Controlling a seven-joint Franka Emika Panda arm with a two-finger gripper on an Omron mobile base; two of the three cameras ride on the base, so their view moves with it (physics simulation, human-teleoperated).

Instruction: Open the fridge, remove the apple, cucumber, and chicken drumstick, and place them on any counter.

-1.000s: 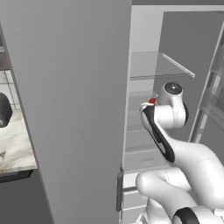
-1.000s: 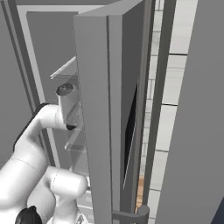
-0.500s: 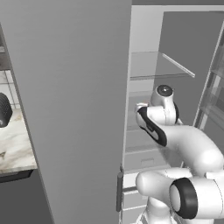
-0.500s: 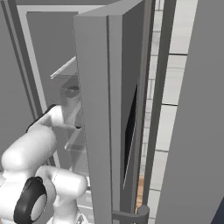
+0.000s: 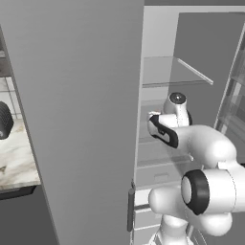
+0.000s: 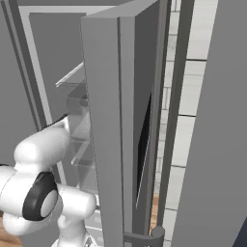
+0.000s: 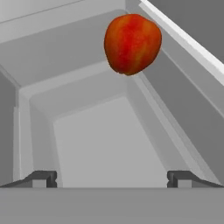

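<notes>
The fridge (image 5: 72, 119) stands with its doors swung open, and its white interior and glass shelf (image 5: 172, 72) show past the door edge. My arm reaches inside at mid height. In the hand view the red-orange apple (image 7: 132, 43) sits against a white inner wall, ahead of and above my gripper (image 7: 112, 179). The gripper is open, and nothing lies between its dark fingertips (image 7: 43, 178). The apple is well apart from them. The cucumber and the chicken drumstick are out of view.
The left fridge door is close on my left. The right door (image 6: 106, 125) stands edge-on in the right base view. A strip of marble counter (image 5: 16, 158) lies far left with a dark round object (image 5: 3, 119) on it. Drawers (image 5: 158, 177) sit below the arm.
The hand has moved a little leftward and deeper into the fridge. The elbow has swung up towards the base cameras. The jaws have stayed wide.
</notes>
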